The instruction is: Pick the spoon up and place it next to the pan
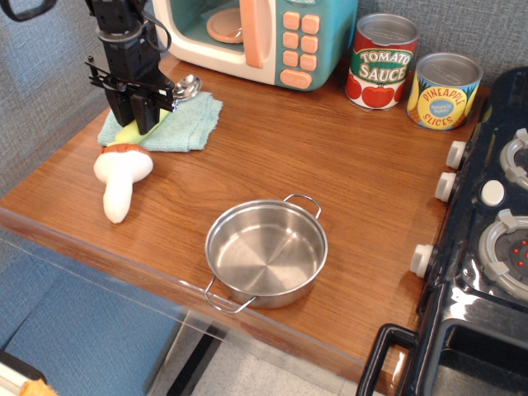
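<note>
— Wooden table (330, 165), spoon (186, 87) on the cloth (177, 124) at the back left?
— Yes, not lifted. Gripper (140, 111) looks clenched on its handle. Carrying it beside the pan (266, 252) remains.

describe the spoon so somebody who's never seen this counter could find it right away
Start at the toy microwave at the back left of the wooden counter; just in front of it lies a folded teal cloth. The spoon rests on that cloth, with the gripper closed over its handle. Unlike the white mushroom toy nearby, it has a yellow-green handle and a shiny silver bowl.
</note>
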Controlling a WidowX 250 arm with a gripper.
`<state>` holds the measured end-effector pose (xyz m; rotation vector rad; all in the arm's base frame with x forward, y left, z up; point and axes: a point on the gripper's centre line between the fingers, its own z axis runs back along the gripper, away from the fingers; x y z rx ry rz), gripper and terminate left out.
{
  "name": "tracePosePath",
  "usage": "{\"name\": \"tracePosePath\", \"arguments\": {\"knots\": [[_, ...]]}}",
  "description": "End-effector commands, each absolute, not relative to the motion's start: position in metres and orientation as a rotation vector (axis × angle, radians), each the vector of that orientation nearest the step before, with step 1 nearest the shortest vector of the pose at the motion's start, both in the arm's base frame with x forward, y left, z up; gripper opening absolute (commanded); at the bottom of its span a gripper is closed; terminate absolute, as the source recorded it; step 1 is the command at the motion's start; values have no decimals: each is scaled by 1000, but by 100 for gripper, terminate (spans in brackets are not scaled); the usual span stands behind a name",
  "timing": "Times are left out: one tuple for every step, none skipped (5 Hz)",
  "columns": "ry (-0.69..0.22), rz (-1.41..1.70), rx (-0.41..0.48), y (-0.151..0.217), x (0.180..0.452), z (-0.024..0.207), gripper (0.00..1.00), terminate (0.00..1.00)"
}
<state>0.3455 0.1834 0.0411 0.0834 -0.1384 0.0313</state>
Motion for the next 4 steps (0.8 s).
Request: {"name": "tracePosePath", "arguments": {"knots": [[-329,-22,156,148,324,126,0,0],[-311,-77,104,115,305,117,0,0],[-283,-148,59,85,296,104,0,0],[-262,-216,45,56,289,93,0,0]]}}
